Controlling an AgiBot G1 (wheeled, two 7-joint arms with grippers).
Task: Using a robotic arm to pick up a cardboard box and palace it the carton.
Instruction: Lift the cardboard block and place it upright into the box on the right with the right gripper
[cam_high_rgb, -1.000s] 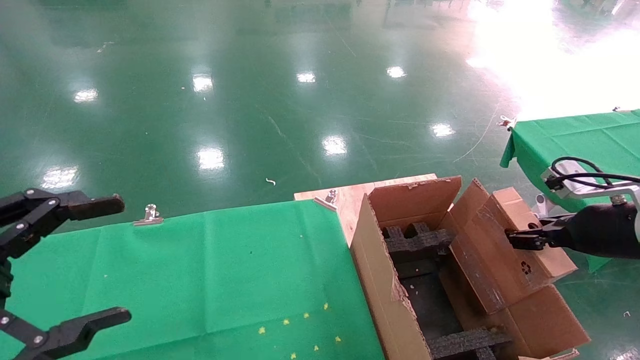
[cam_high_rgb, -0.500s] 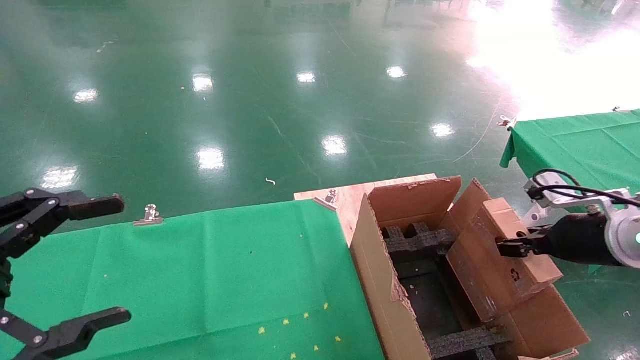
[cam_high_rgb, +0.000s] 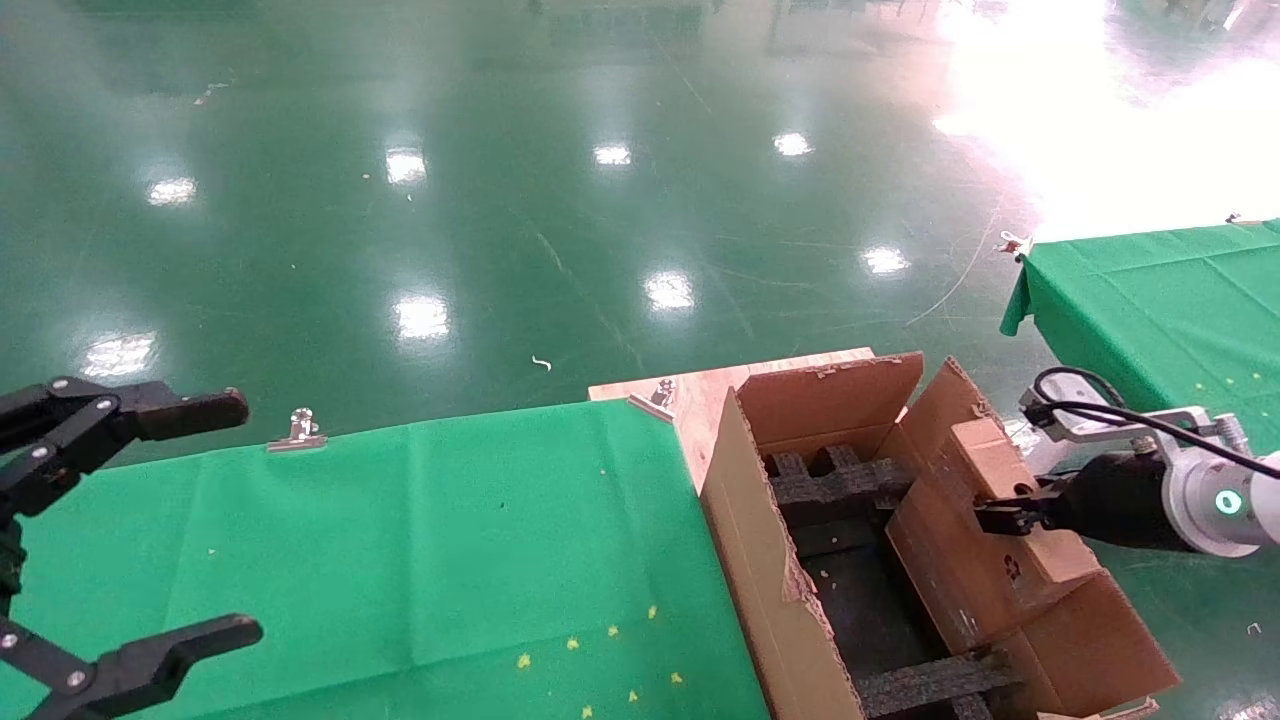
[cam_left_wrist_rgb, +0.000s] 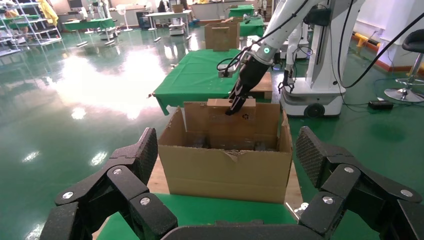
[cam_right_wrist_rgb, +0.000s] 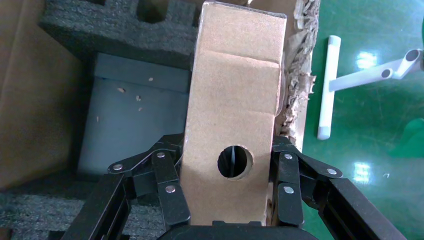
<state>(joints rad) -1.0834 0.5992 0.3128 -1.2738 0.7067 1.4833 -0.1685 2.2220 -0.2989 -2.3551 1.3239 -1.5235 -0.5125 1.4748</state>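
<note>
Jaws of my right gripper (cam_right_wrist_rgb: 227, 200) clamp the cardboard box (cam_high_rgb: 985, 520) by its broad sides. Over the last sec I've carried it inward & lower; it's now tilted over the carton (cam_high_rgb: 770, 560) opening, w/ release next. Left gripper (cam_high_rgb: 120, 530) parked wide open over the bench (cam_high_rgb: 400, 540).

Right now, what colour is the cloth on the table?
Green cloth, clearest in the head view.

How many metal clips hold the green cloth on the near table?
2: one clip on the cloth's far edge, one at its far right corner. Others may be hidden.
</note>
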